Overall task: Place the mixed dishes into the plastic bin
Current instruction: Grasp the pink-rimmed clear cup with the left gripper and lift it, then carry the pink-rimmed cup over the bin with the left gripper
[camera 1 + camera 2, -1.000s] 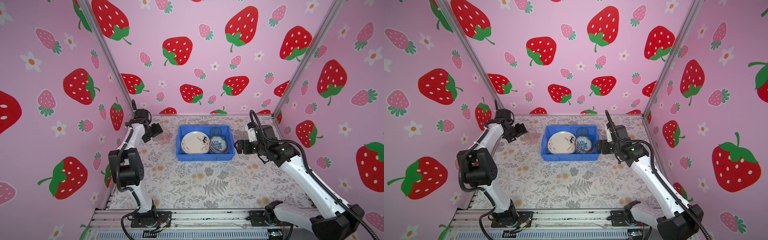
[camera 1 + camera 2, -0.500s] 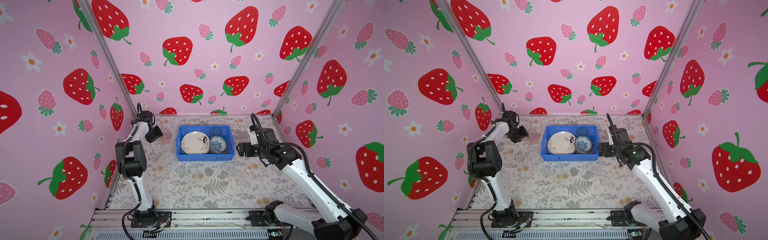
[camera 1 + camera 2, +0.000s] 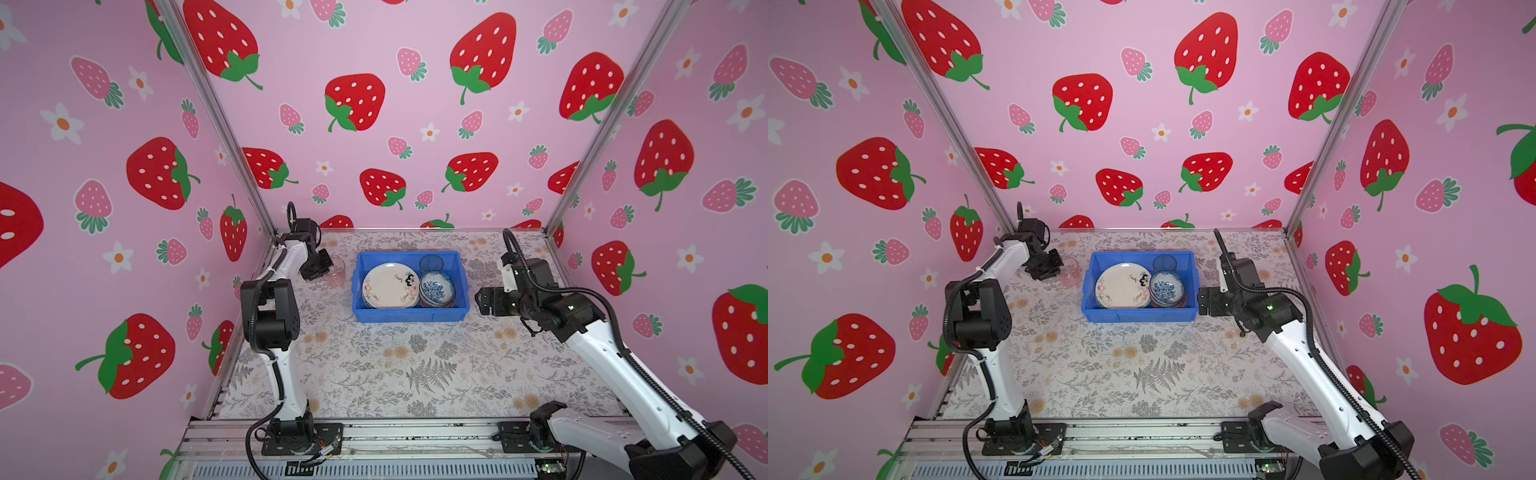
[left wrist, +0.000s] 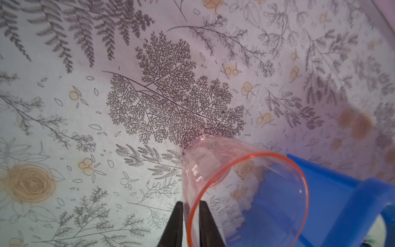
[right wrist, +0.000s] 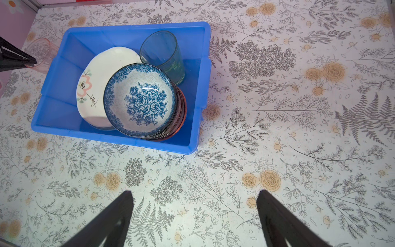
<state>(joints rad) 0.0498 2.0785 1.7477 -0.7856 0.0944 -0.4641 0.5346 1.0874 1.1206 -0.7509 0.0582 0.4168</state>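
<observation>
Mixed dishes are mostly gathered in the blue plastic bin (image 3: pixel 409 318), while the pink glass cup (image 4: pixel 203 162) is left outside it, on the floral table cover (image 3: pixel 395 365) just beside the bin's left end in both top views.

A second ago the left gripper (image 4: pixel 190 205) was spread wide next to that cup. Now it is clamped on the cup's wall, with one finger seen inside the rim and one outside. The left arm's elbow has been drawn in closer to the gripper over the same span. Whether the cup's base has left the table cannot be told.

The right gripper (image 5: pixel 195 192) is found in much the same place as before, near the bin's right end, with its jaws held wide apart over bare table and nothing between them.

Inside the bin, nothing is seen to have shifted. A cream floral plate (image 5: pixel 94 85) is laid in the left half. A blue-white bowl (image 5: pixel 139 96) is nested on top of a stack of other bowls (image 5: pixel 181 111) in the right front part, overlapping the plate's edge. A clear, tinted glass cup (image 5: pixel 162 55) is stood upright in the far right corner, just behind the bowls.
</observation>
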